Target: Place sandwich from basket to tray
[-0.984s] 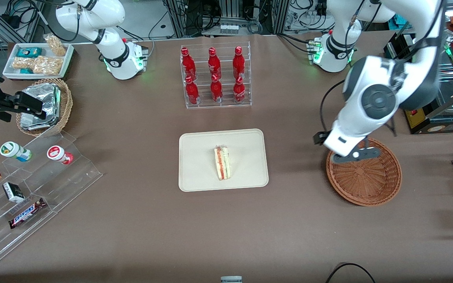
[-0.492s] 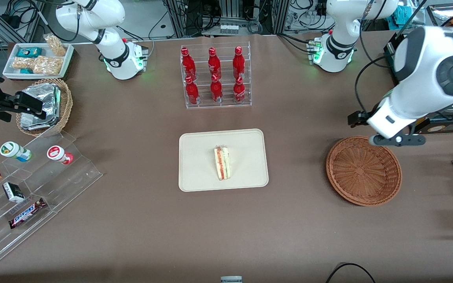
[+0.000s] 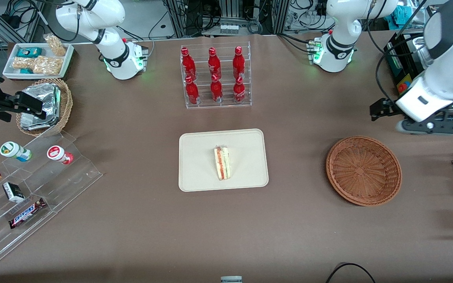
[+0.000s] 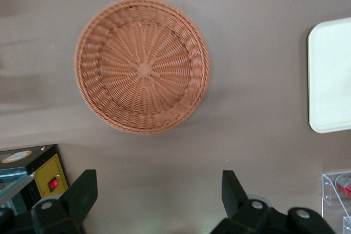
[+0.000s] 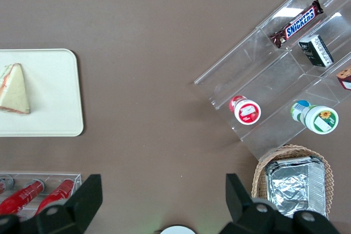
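Sandwich point(image 3: 222, 162) on tray point(image 3: 195, 173), basket point(image 3: 363, 170) bare, hand point(image 4: 156, 197) wide above table, Snickers bar point(image 3: 26, 212).

Front view: high, steep look down over the whole desk point(image 3: 140, 220), facing my arms. My left wrist view: straight down past my open fingers point(image 4: 82, 193) of the gripper point(image 4: 159, 195), near the basket point(image 4: 142, 67); shares the tray point(image 4: 332, 75) with both others.
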